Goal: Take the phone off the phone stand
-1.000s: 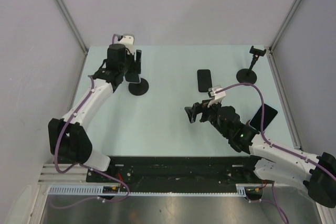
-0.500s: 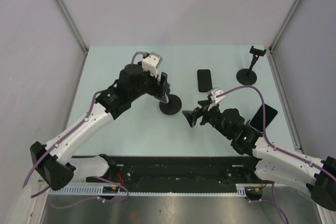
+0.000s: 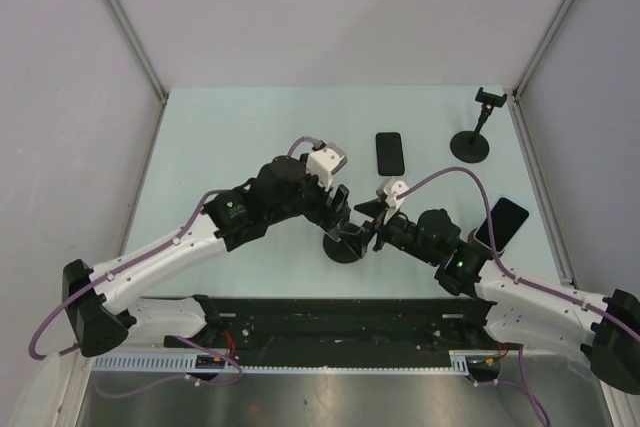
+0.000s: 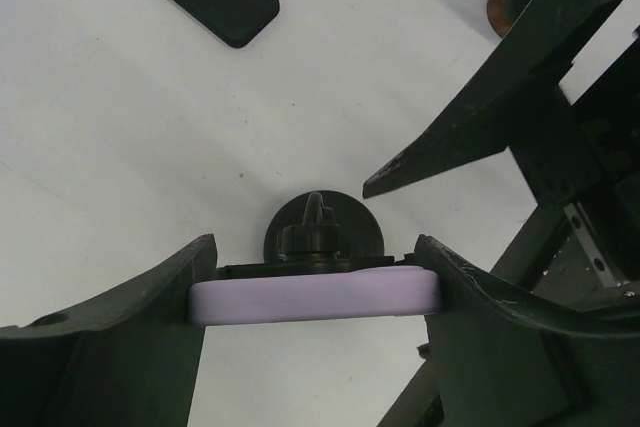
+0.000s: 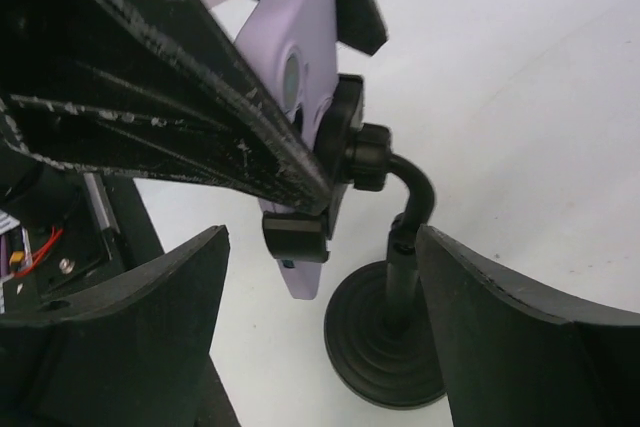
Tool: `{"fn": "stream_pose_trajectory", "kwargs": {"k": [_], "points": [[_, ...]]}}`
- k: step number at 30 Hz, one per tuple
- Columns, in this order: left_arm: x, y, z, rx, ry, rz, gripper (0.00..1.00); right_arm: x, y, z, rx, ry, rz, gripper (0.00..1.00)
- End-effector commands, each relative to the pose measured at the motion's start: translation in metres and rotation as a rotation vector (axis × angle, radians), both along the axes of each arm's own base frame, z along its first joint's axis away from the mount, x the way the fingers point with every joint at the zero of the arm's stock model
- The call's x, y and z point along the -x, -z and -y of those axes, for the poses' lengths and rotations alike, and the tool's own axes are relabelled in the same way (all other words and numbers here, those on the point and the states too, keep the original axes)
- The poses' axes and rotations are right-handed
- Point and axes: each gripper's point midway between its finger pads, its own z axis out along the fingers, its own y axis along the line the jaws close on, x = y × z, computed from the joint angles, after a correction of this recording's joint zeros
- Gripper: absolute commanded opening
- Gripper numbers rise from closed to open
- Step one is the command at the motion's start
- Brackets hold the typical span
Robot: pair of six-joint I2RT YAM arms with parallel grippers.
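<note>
The left arm reaches from its base to the near middle of the table point(image 3: 220, 147), with the left gripper point(image 3: 338, 209) pointing more sideways than down. Its fingers point(image 4: 150, 327) press on two opposite edges of the lilac phone point(image 4: 315, 300), so it grips the phone. The phone sits in the clamp of the stand point(image 5: 385, 347). The right arm comes in low from the right. The right gripper point(image 3: 374, 231) is wide open, with its fingertips still short of the stand's stem, holding nothing.
</note>
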Motion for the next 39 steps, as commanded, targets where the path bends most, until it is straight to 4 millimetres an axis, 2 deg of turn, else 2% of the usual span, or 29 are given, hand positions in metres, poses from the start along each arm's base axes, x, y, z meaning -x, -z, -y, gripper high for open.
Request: {"fn": "stream_pose_trajectory", "kwargs": {"k": [1,2,6,11,21,24,25,27,28,32,39], "points": [[-0.002,-0.033,0.004,0.128,-0.011,0.064,0.06,0.011,0.001,-0.016,0.004,-0.094,0.038,0.79],[-0.001,-0.032,0.003,0.13,-0.014,0.062,0.06,0.011,0.009,-0.018,0.02,-0.096,0.027,0.76],[0.006,-0.024,0.001,0.132,-0.006,0.039,0.06,0.012,0.016,-0.024,0.037,-0.104,0.026,0.69],[0.017,-0.023,0.002,0.142,0.051,0.028,0.09,0.014,0.012,-0.025,0.032,-0.107,0.042,0.56],[0.017,-0.021,0.005,0.124,0.072,0.037,0.09,0.016,-0.013,-0.014,-0.029,-0.072,0.075,0.57],[0.016,-0.022,0.005,0.124,0.076,0.039,0.08,0.014,-0.012,-0.014,-0.026,-0.058,0.07,0.5],[0.017,-0.021,0.006,0.125,0.082,0.036,0.08,0.012,-0.01,-0.014,-0.021,-0.055,0.066,0.42],[0.021,-0.022,0.008,0.129,0.106,0.033,0.07,0.011,-0.004,-0.015,-0.007,-0.051,0.056,0.34],[0.022,-0.022,0.009,0.129,0.114,0.03,0.07,0.01,-0.002,-0.016,-0.004,-0.049,0.052,0.24],[0.028,-0.022,0.008,0.133,0.147,0.027,0.0,0.007,0.001,-0.015,0.007,-0.034,0.047,0.0],[0.022,-0.014,-0.016,0.071,0.122,-0.01,0.0,0.006,0.003,-0.013,0.022,-0.021,0.055,0.0]]}}
